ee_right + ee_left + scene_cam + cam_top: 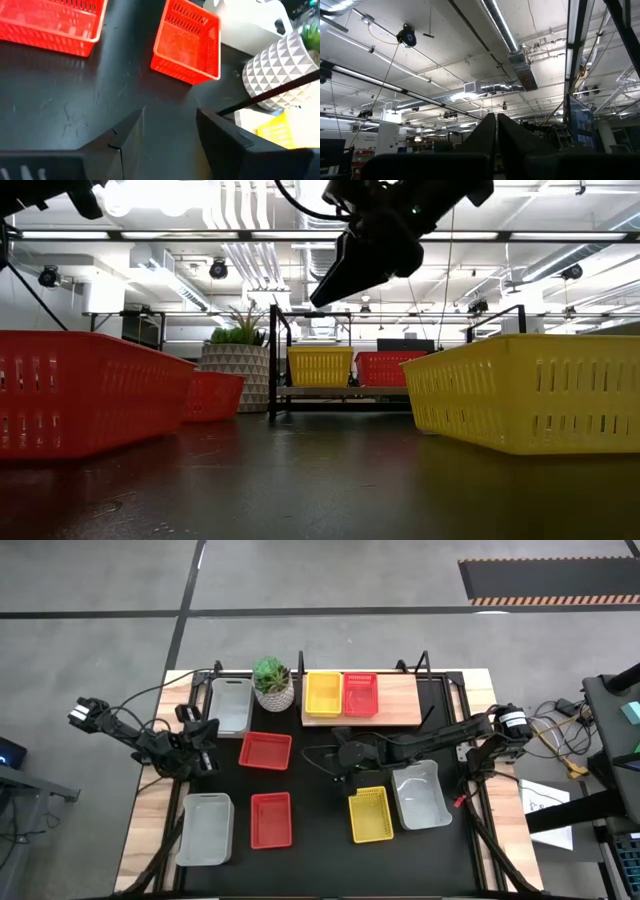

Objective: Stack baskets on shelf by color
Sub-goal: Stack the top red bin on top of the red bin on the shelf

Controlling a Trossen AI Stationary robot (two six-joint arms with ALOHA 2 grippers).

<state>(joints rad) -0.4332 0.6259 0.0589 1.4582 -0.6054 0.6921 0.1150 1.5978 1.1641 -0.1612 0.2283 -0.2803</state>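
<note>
1. Black table point(320, 840) carries the shelf point(400, 705), which so far holds one yellow basket point(323, 693) and one red basket point(361, 694).
2. Off the shelf: two red, one yellow, three grey baskets.
3. Right hand point(340, 755) hovers mid-table, fingers spread, empty.
4. Left hand point(205, 732) waits pinched closed, empty.

White faceted plant pot point(274, 695) with green plant point(270, 671) stands upright on black surface point(320, 830), far side. Grey floor point(100, 630) around; striped mat point(545, 582) in far corner.
</note>
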